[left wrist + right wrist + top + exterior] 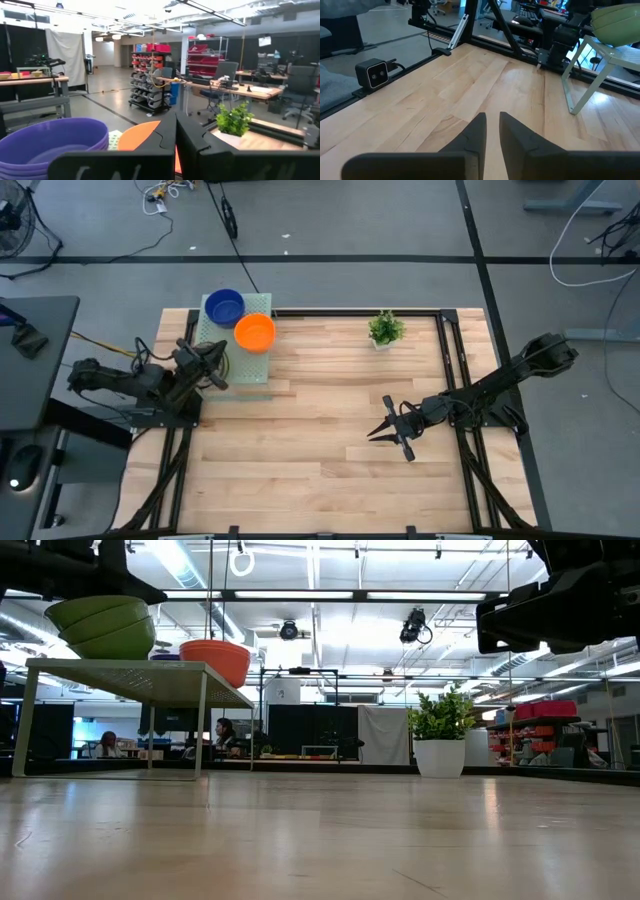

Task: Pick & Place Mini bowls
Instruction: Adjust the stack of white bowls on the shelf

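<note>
My left gripper (212, 360), clenched on nothing, sits just beside the rack (240, 365) with the blue bowl (224, 306) and orange bowl (255, 332) directly ahead, far nearer than my narrowly parted, empty right gripper (378, 431).

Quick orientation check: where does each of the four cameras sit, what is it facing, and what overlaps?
High: overhead, looking down; both arms, blue bowl, orange bowl.
Low: tabletop level, facing the room; potted plant.
Left wrist: past left gripper toward both bowls and the plant.
Right wrist: past right gripper over the table.
Shared: plant, orange bowl.
</note>
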Robot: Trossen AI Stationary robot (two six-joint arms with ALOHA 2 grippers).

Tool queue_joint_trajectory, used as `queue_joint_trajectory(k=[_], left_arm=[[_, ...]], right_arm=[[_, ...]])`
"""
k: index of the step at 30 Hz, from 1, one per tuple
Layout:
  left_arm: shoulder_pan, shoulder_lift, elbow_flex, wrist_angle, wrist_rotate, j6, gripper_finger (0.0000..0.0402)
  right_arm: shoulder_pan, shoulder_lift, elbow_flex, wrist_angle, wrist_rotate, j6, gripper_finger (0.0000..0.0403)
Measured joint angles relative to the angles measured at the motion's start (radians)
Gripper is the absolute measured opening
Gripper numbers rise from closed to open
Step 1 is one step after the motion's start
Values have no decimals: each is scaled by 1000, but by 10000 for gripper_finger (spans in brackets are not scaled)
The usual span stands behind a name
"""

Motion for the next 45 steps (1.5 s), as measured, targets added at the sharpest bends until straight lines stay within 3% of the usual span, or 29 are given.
queue_joint_trajectory(k=[13, 36, 45], left_arm=[[230, 31, 0, 12, 164, -74, 3], [541, 440, 171, 71, 389, -133, 3], [633, 499, 192, 72, 455, -148, 3]], right_arm=[[-17, 0, 0, 0, 0, -8, 55], [-29, 0, 0, -16, -12, 18, 55], [-29, 0, 0, -18, -12, 27, 55]])
